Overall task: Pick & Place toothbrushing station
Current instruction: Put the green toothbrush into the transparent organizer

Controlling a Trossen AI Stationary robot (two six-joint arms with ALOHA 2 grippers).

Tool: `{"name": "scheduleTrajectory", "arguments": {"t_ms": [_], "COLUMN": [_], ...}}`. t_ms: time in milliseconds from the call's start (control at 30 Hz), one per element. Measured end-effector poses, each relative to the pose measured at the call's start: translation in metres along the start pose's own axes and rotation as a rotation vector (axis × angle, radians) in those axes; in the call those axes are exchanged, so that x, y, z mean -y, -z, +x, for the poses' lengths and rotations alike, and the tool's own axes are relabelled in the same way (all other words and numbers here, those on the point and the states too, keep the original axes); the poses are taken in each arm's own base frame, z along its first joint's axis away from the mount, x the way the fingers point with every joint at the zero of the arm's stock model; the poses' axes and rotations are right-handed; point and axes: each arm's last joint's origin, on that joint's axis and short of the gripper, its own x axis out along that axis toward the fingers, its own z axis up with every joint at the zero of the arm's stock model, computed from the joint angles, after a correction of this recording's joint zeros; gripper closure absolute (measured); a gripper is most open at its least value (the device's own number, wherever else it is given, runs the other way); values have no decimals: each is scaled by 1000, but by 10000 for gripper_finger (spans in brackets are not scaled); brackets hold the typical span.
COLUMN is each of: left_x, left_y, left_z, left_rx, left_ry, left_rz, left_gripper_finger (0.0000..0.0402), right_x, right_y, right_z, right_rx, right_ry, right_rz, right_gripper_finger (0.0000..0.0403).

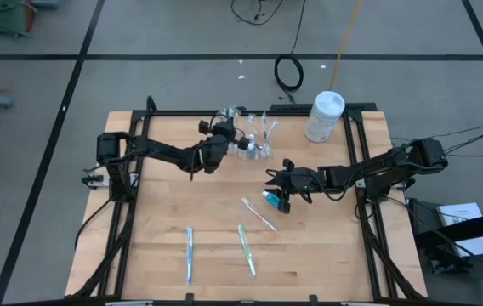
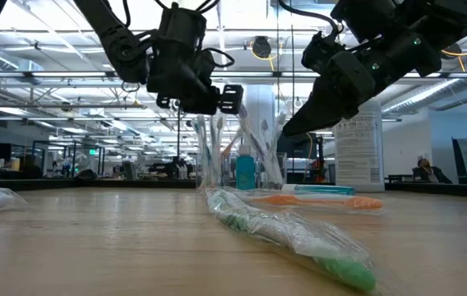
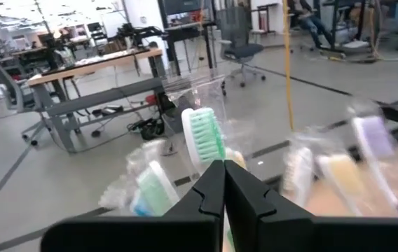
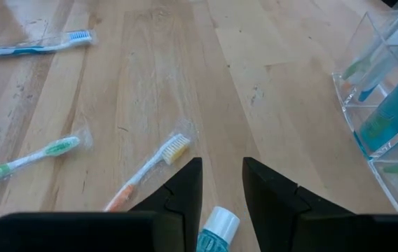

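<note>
The toothbrushing station is a clear plastic cup (image 1: 257, 146) at the table's far middle. Several wrapped toothbrushes and a blue tube (image 4: 395, 112) stand upright in it. My left gripper (image 3: 223, 183) is level beside the cup, shut on a green-bristled toothbrush (image 3: 204, 136). My right gripper (image 4: 220, 175) hovers above the table's middle, near side of the cup, part open and empty above a second blue tube (image 1: 269, 198). Three wrapped toothbrushes lie flat on the wood: an orange one (image 4: 146, 168), a green one (image 1: 247, 248) and a blue one (image 1: 189, 253). My left gripper pinches the wrapped toothbrush just below its green head (image 3: 209, 159), the fingers lying level and across it. The head stands upright above the fingers. The fingers hide the handle and the exact place of contact. My right gripper has nothing between its two fingers, and the white cap end (image 4: 221, 222) of the blue tube points forward below the gap. The fingers slant down from the table's right side and end above the tube. The tube lies on the table.
A tall white round-lidded canister (image 1: 325, 115) stands at the far right of the table, behind the right arm. Bare wood lies between the cup and the three loose toothbrushes. Black frame rails (image 1: 360, 144) run along both sides of the table.
</note>
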Motion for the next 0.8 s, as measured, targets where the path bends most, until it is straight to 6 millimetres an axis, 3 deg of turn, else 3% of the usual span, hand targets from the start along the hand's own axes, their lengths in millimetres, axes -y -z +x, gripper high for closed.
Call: {"name": "scheduleTrajectory", "arguments": {"t_ms": [200,433,600,800], "left_x": [6,11,10,9], "left_y": [5,16,23,23], "left_z": [-8,-10,-11,-11], "left_rx": [-26,-104,-157,-151], "left_ry": [44,221,257,205], "left_rz": [127,222,233,263], "left_gripper_finger": [385,397,373,328], "right_x": [0,0,-1,-2], "right_y": [0,0,-7,-4], "right_z": [0,0,0,0], "right_rx": [0,1,71,45], "right_ry": [0,0,-14,-13], "right_rz": [0,43,131,60], "right_gripper_finger": [309,309,309,309]}}
